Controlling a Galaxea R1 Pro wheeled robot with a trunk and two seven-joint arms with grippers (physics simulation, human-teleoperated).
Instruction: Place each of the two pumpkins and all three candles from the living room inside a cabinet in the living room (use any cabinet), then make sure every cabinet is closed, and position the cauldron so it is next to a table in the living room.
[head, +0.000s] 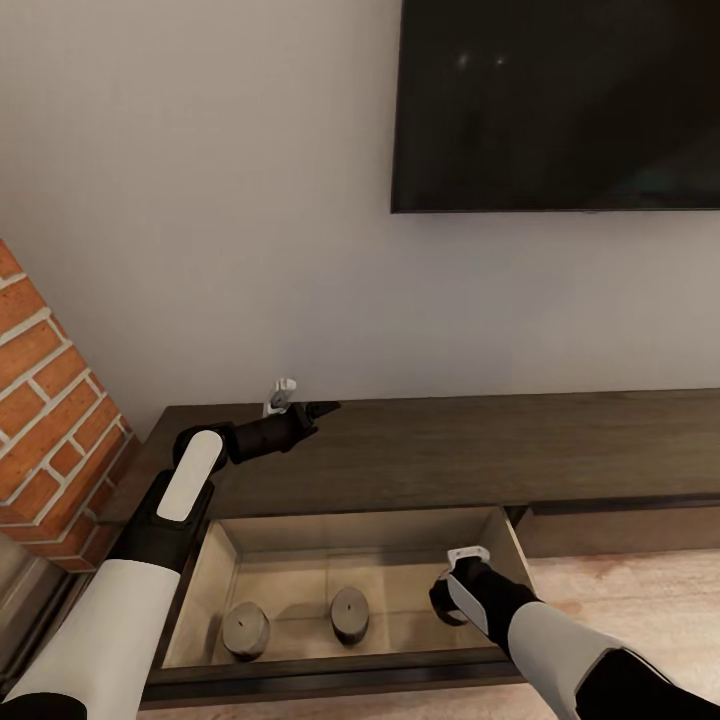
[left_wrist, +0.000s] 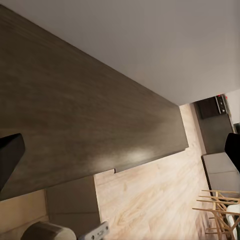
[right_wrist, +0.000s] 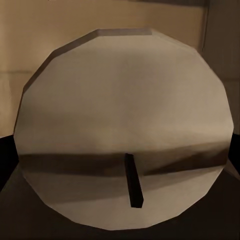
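The long dark-brown cabinet (head: 450, 450) stands against the wall with its left drawer (head: 360, 530) pulled open, pale beige inside. Two grey-tan candles (head: 246, 630) (head: 349, 613) stand on the drawer floor. My right gripper (head: 447, 603) is down inside the drawer at its right end. In the right wrist view a third candle (right_wrist: 125, 115) with its dark wick sits close up between the dark fingers (right_wrist: 7, 155), which are not shut on it. My left gripper (head: 325, 408) hovers open over the cabinet top (left_wrist: 75, 110), holding nothing. No pumpkins or cauldron are in view.
A black TV (head: 560, 100) hangs on the wall above the cabinet. A brick column (head: 50, 400) rises at the left, close to my left arm. Another drawer front (head: 620, 530) to the right is closed. Light wood floor (head: 620, 600) and wooden chairs (left_wrist: 220, 210) lie beyond.
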